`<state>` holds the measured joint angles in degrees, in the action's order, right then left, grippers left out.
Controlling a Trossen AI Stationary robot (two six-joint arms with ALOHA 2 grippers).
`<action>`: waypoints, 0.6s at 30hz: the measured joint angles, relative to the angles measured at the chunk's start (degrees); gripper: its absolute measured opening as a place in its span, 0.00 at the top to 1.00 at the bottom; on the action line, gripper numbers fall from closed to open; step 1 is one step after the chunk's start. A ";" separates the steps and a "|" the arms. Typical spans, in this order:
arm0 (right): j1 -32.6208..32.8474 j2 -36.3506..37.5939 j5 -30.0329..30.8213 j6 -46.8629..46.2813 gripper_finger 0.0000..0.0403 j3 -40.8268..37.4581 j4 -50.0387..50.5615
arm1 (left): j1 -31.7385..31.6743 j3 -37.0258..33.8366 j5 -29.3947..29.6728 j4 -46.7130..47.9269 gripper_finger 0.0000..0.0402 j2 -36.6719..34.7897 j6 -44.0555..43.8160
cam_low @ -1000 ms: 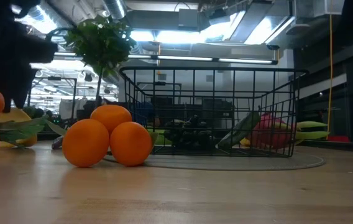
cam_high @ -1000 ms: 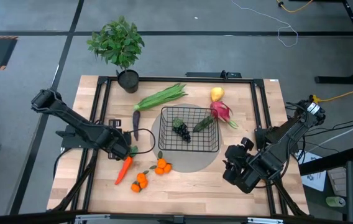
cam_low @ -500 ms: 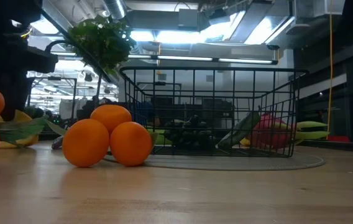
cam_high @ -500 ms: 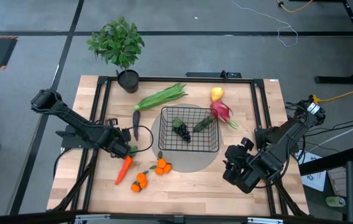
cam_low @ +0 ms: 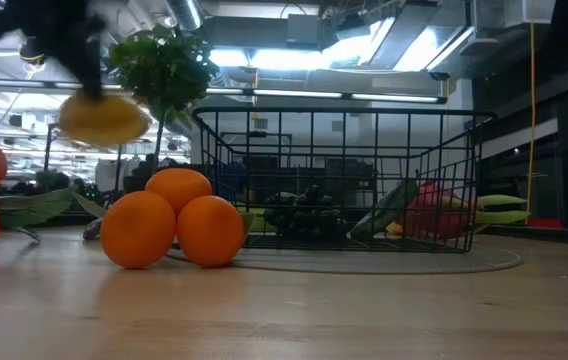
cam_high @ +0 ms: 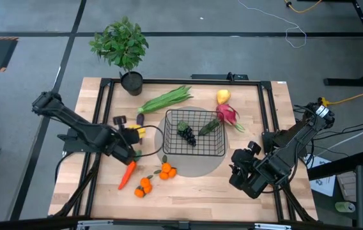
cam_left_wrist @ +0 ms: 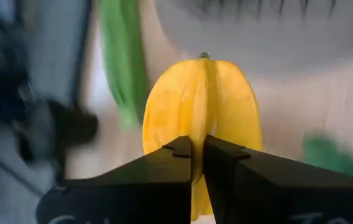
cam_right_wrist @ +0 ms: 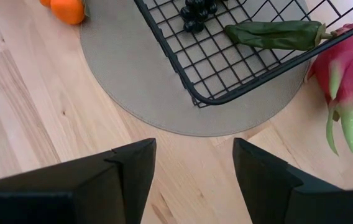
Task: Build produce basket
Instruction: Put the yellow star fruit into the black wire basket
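Observation:
The black wire basket (cam_high: pixel 193 142) stands on a round grey mat and holds dark grapes (cam_high: pixel 186 133) and a green vegetable (cam_high: pixel 209 126). My left gripper (cam_high: pixel 134 132) is left of the basket, shut on a yellow ribbed fruit (cam_left_wrist: pixel 201 99) that hangs in the air (cam_low: pixel 104 118). On the table lie a carrot (cam_high: pixel 126 174), tangerines (cam_high: pixel 167 170), a green stalk bundle (cam_high: pixel 165 99), a pink dragon fruit (cam_high: pixel 227 115) and another yellow fruit (cam_high: pixel 223 96). My right gripper (cam_right_wrist: pixel 192 155) waits open near the table's front right. My left gripper pinches one raised rib of the yellow fruit (cam_left_wrist: pixel 196 127) between its two fingers (cam_left_wrist: pixel 170 162). It comes at the fruit from above. The fruit hangs below the fingers, lifted clear of the table.
A leafy potted plant (cam_high: pixel 121 45) stands at the far left corner. A dark thin vegetable (cam_high: pixel 140 119) lies just beyond the left gripper. More tangerines (cam_high: pixel 144 185) sit near the front edge. Bare wood lies between the mat and my right gripper.
My left gripper has shut on the yellow fruit, which lay on the table, and has risen with it, going toward the far edge and a little toward the basket. The fruit is now lifted clear of the table.

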<state>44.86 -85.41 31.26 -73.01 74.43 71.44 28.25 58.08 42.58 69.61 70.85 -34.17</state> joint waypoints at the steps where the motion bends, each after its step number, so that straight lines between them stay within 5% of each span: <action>1: -0.01 0.00 -0.01 0.00 0.49 0.00 0.00 | 0.09 2.23 3.13 -0.63 0.99 0.00 1.69; 5: -0.01 0.00 -0.02 0.00 0.49 0.00 0.00 | -0.43 8.09 16.53 -14.03 0.99 -0.07 13.73; 7: 0.01 0.00 -0.02 0.00 0.49 0.00 0.00 | -1.48 9.25 17.04 -25.08 0.99 -0.09 25.04; 12: -0.02 0.00 -0.84 0.00 0.49 0.00 0.00 | -6.82 9.40 1.78 -48.99 0.92 0.89 46.83; 18: 0.01 -0.02 -1.63 0.00 0.49 0.00 0.00 | -15.25 9.37 -8.55 -50.20 0.79 1.90 48.19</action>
<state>44.86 -85.43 29.63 -73.01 74.43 71.44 12.99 67.45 34.03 19.41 72.74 14.02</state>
